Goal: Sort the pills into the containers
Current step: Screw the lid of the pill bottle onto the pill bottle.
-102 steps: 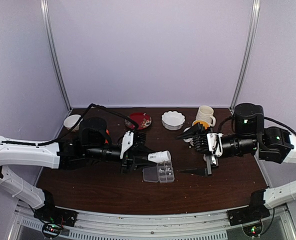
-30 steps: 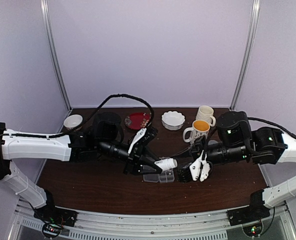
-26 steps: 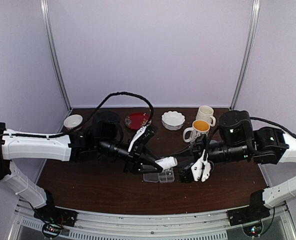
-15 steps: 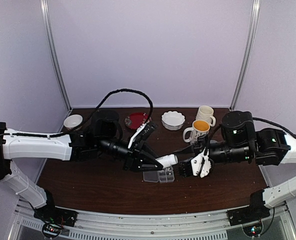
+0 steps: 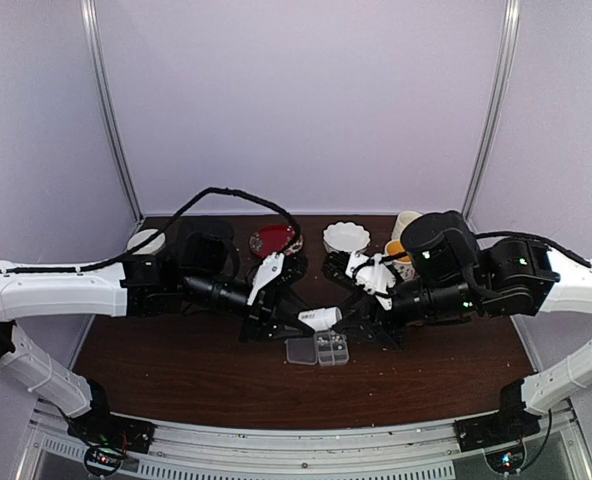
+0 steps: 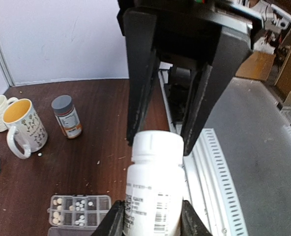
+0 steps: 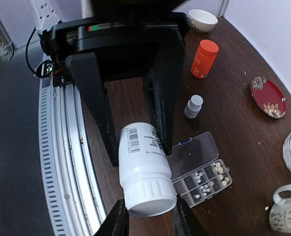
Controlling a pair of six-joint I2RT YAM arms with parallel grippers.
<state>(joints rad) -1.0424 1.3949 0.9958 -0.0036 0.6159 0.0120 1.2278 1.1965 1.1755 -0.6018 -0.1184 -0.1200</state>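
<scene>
A: How do the arms sit?
B: Both stretch inward and meet mid-frame in the top view. The left gripper [image 6: 153, 217] pinches the bottle [image 5: 321, 318] by its body; the right gripper [image 7: 148, 216] pinches its cap [image 6: 158, 146].
A: What do the wrist views add?
B: Pills [image 7: 205, 179] in the cells of the box [image 5: 301, 350], lid open; from above they blur.
A: And the box?
B: Just below the bottle in the top view, apart from both grippers.
</scene>
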